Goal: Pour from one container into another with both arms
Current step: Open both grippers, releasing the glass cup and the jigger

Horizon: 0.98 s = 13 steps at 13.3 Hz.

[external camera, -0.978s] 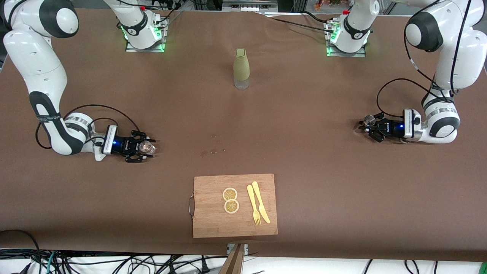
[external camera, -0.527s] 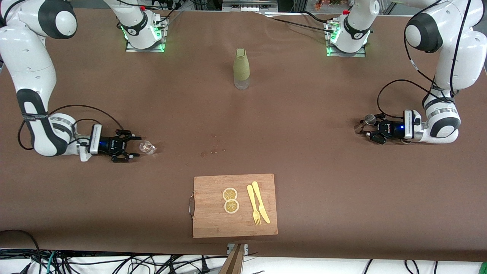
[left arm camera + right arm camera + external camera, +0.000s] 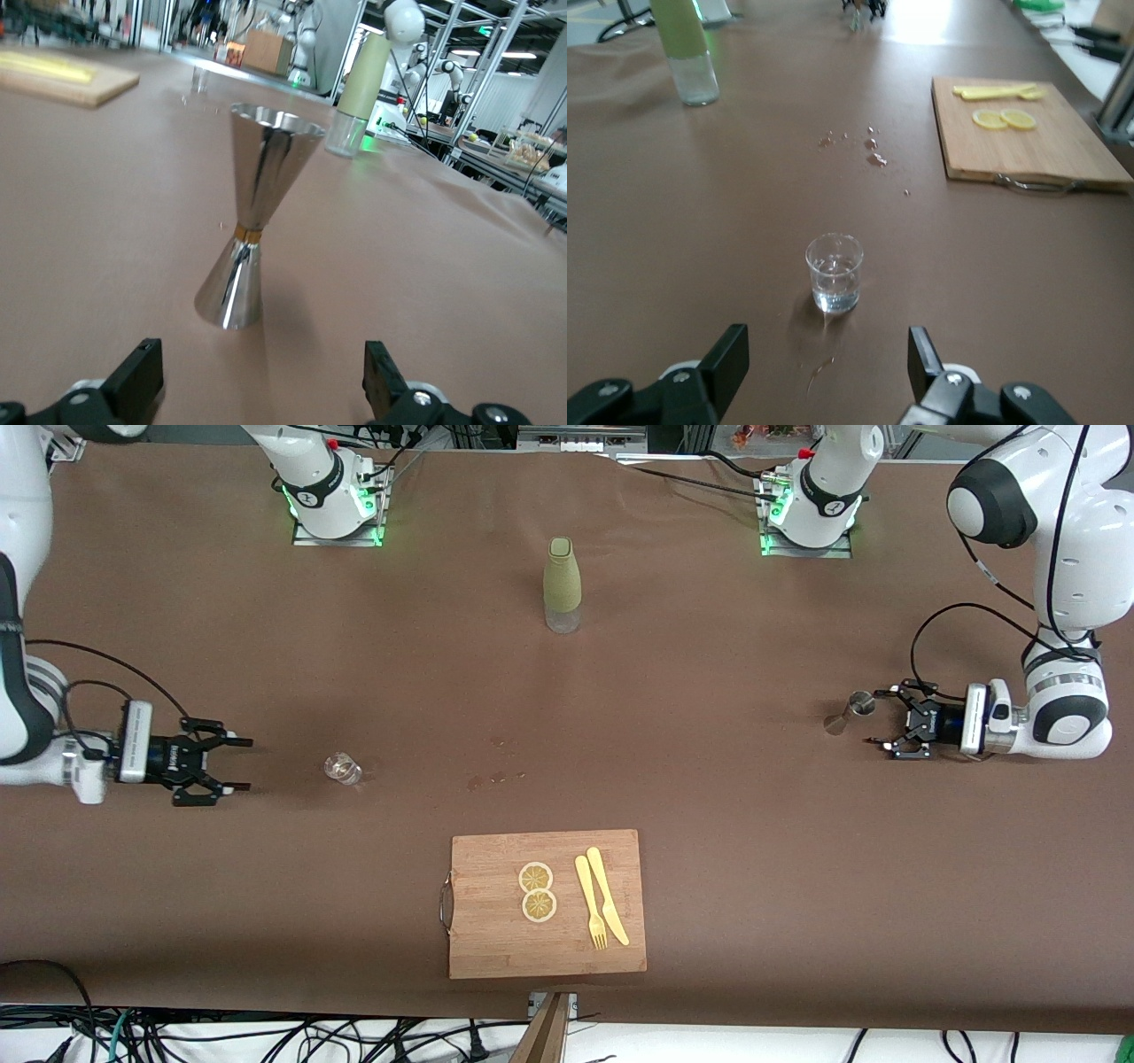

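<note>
Taking the green bottle [image 3: 563,584] at the middle of the table [image 3: 709,779] near the bases as landmark: the steel jigger [image 3: 849,712] stands upright on the table toward the left arm's end from the bottle and nearer the front camera than it. The left gripper [image 3: 877,717] sits low just beside the jigger, fingers spread wide, released and touching nothing.

The small clear glass [image 3: 341,768], with a little liquid inside, stands toward the right arm's end from the bottle, also nearer the camera. The right gripper [image 3: 237,763] is well apart from the glass, fingers spread, empty.

The wooden cutting board [image 3: 496,921] lies nearer the camera than the bottle, carrying two lemon slices [image 3: 537,891], a yellow fork [image 3: 589,912] and a yellow knife [image 3: 608,895]. Small wet spots [image 3: 496,778] mark the table between bottle and board.
</note>
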Each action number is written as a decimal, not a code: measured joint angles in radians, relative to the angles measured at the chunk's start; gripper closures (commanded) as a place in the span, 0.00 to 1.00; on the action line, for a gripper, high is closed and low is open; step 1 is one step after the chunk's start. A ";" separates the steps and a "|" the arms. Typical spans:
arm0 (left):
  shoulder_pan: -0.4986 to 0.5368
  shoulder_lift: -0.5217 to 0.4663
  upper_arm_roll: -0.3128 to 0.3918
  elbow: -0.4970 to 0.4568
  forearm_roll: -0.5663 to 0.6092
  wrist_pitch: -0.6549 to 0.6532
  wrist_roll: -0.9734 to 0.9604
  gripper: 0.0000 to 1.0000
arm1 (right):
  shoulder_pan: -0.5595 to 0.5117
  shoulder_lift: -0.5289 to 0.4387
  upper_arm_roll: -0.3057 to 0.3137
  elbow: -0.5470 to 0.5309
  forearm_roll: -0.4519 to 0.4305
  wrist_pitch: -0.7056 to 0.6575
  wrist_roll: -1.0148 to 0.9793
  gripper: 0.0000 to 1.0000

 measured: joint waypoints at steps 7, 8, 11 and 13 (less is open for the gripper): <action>-0.009 -0.062 0.010 0.135 0.178 -0.001 -0.586 0.00 | 0.109 -0.360 0.002 -0.231 -0.251 0.178 0.553 0.15; -0.011 -0.069 0.010 0.155 0.207 -0.001 -0.663 0.00 | 0.128 -0.397 0.003 -0.237 -0.303 0.179 0.654 0.15; -0.015 -0.097 0.010 0.210 0.285 -0.003 -0.862 0.00 | 0.196 -0.493 0.005 -0.245 -0.446 0.180 0.956 0.15; -0.018 -0.136 0.010 0.225 0.329 -0.005 -0.984 0.00 | 0.246 -0.549 0.006 -0.251 -0.551 0.178 1.153 0.13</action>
